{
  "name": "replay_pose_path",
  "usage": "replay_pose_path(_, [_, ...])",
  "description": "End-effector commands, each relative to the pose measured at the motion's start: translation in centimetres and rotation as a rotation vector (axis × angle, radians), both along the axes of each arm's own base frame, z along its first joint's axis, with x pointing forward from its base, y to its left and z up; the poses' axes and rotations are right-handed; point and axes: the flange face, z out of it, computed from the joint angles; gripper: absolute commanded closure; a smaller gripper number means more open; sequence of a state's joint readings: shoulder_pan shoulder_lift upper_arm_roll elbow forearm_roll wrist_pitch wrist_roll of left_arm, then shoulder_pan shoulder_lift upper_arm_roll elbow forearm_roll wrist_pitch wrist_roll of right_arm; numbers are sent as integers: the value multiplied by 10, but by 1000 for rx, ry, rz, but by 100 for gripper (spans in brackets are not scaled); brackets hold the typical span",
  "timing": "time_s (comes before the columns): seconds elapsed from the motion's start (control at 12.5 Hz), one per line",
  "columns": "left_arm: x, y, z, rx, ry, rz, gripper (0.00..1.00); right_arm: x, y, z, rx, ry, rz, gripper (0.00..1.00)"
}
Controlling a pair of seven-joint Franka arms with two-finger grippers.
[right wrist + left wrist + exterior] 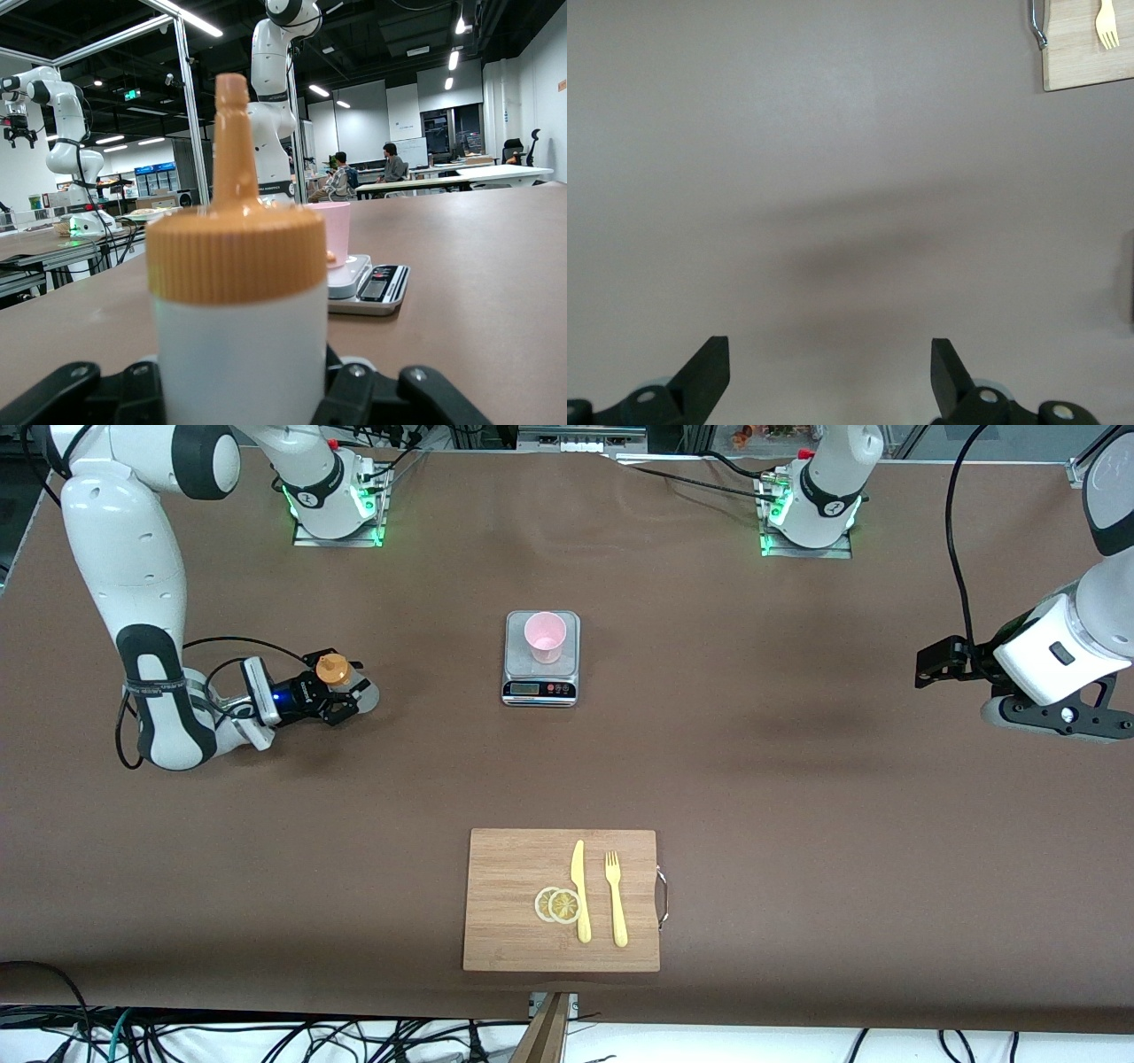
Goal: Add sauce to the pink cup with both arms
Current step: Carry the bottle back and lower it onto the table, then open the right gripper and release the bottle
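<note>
Front view: the right gripper sits low at the table, toward the right arm's end, at about nine o'clock from the scale. Its fingers pinch the sauce, which stands upright with its orange cap on top. In the right wrist view the bottle fills the foreground between the finger bases, though the fingertips themselves are hidden, so the grip looks firm but contact is hard to confirm. The pink cup stands upright on the scale's platform, well apart from the bottle. At six o'clock from the scale, nearer the camera, lies a board carrying a knife, a fork and lemon slices. The left gripper waits over bare table at the left arm's end, about three o'clock from the scale, fingers spread and holding nothing
</note>
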State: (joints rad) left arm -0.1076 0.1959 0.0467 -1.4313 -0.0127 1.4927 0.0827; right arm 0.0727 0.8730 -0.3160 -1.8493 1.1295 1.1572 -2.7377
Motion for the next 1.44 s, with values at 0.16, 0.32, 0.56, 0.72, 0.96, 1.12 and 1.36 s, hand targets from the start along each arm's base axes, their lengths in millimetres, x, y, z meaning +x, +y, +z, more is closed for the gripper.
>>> replay_pose_path(0.16, [4,-1,5,8,-5,-16,0,7,-57,7,-122,-48,63,0])
replay_pose_path(0.32, [4,-2,5,8,-5,-18,0,49,-85,53,-250,-111,144,0])
replay_pose_path(0.56, [4,0,5,8,-5,-15,0,83,-93,133,-448,-114,162,0])
replay_pose_path(0.72, [5,-1,2,8,0,-17,0,98,-84,184,-661,-144,141,0])
replay_pose_path(0.96, [6,-1,3,8,-1,-17,0,96,-68,225,-872,-134,67,0])
replay_pose_path(1.12, [6,-1,3,8,-1,-17,0,96,-53,271,-1036,-115,26,0])
replay_pose_path(1.36, [8,-2,4,-19,-6,-10,0,86,-18,345,-1295,-43,-73,0])
